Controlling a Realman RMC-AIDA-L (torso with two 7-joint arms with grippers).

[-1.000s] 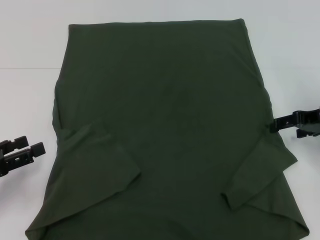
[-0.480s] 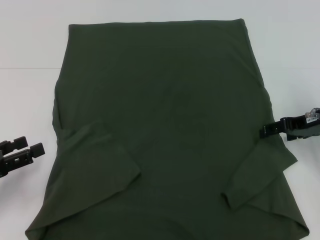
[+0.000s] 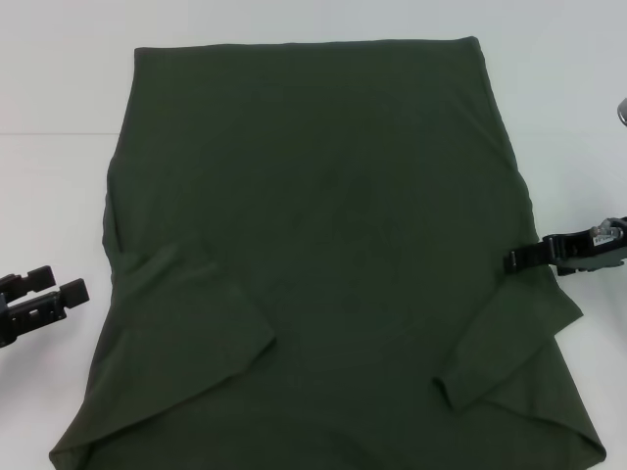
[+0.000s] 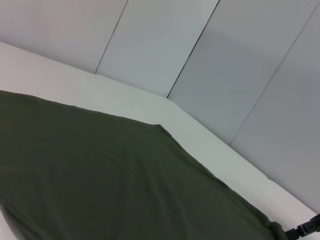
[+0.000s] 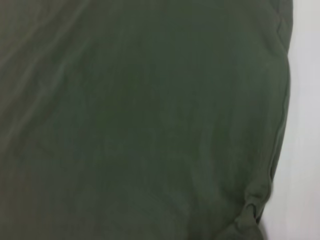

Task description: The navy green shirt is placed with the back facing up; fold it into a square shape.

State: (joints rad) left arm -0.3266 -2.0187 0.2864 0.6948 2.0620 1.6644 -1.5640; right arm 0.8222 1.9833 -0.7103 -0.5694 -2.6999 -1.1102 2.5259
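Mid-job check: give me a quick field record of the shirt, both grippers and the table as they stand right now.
shirt: dark green shirt lying flat, plain side up, both sleeves folded inward
right gripper: right gripper at the shirt's right edge, just above the folded sleeve, touching the fabric
left gripper: left gripper open, raised above the table off the shirt's left edge, apart from the fabric
surface: white table
fold progress: body not yet folded
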